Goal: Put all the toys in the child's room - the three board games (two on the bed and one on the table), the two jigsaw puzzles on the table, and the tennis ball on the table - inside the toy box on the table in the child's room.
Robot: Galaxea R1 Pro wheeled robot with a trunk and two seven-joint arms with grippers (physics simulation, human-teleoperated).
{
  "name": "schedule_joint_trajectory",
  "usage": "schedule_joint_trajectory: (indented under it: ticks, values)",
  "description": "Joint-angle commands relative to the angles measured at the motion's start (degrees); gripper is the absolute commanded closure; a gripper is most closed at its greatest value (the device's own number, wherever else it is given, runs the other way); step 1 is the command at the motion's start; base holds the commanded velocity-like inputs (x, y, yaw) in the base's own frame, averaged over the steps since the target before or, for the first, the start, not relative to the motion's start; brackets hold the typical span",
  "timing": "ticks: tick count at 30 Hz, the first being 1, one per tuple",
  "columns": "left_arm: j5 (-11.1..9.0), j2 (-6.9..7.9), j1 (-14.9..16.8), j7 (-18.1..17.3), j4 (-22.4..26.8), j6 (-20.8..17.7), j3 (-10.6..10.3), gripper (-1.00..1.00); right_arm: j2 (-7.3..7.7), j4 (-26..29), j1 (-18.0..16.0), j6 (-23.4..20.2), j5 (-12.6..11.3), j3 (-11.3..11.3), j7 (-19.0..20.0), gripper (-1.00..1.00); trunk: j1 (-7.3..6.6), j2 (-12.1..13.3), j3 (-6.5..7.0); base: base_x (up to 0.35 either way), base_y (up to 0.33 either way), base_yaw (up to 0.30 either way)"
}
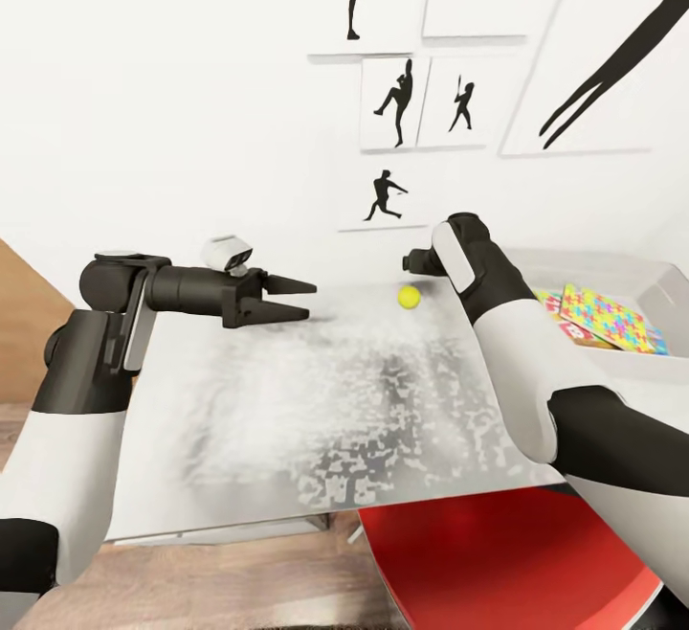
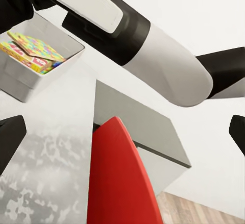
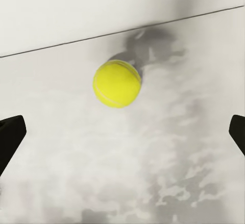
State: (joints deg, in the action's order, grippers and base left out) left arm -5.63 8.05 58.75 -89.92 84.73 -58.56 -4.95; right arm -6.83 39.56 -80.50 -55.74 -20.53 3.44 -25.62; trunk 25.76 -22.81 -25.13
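Your right gripper (image 3: pixel 122 132) hangs over the bright yellow tennis ball (image 3: pixel 117 83) on the mottled grey tabletop (image 1: pixel 287 410), fingers spread wide, left gripper (image 1: pixel 287 299) parted too

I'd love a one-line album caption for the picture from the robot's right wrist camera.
Open right gripper poised above a yellow tennis ball resting on the mottled grey table, near its far edge by the white wall.

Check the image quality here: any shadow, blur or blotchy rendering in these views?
Head view: the grey tabletop is mottled with blotchy noise, while the yellow tennis ball looks sharp. Right wrist view: a soft dark shadow lies on the table beside the ball. Left wrist view: the red chair back renders crisp, without glare.
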Motion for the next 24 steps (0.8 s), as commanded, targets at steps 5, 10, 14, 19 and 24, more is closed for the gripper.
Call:
schedule_joint_trajectory:
  ticks: [5, 10, 14, 19, 24]
  values:
    - [-0.24, -0.2, 0.05, -0.08, 0.07, -0.6, -0.36, -1.0, -0.6, 0.07, -0.93, -0.15, -0.6, 0.24, -0.57, -1.0, 0.03, -0.11, -0.56, 0.0, 0.0, 0.0]
    - [-0.24, -0.24, 0.03, -0.08, 0.08, -0.6, -0.4, -1.0, -0.77, -0.08, -1.93, -0.24, -0.62, 0.25, -0.57, -1.0, 0.03, -0.11, -1.03, 0.0, 0.0, 0.0]
    - [-0.21, -0.23, 0.02, -0.08, 0.08, -0.6, -0.41, -1.0, -0.77, -0.22, -2.4, -0.26, -0.59, 0.25, -0.57, -1.0, 0.03, -0.11, -1.4, 0.0, 0.0, 0.0]
    - [-0.19, -0.17, 0.05, -0.08, 0.08, -0.6, -0.44, -1.0, -0.79, -0.26, -2.74, -0.27, -0.57, 0.25, -0.57, -1.0, 0.03, -0.11, -1.87, 0.0, 0.0, 0.0]
    - [-0.17, -0.1, 0.04, -0.08, 0.08, -0.6, -0.46, -1.0, -0.79, -0.27, -2.81, -0.29, -0.53, 0.25, -0.57, -1.0, 0.03, -0.11, -2.33, 0.0, 0.0, 0.0]
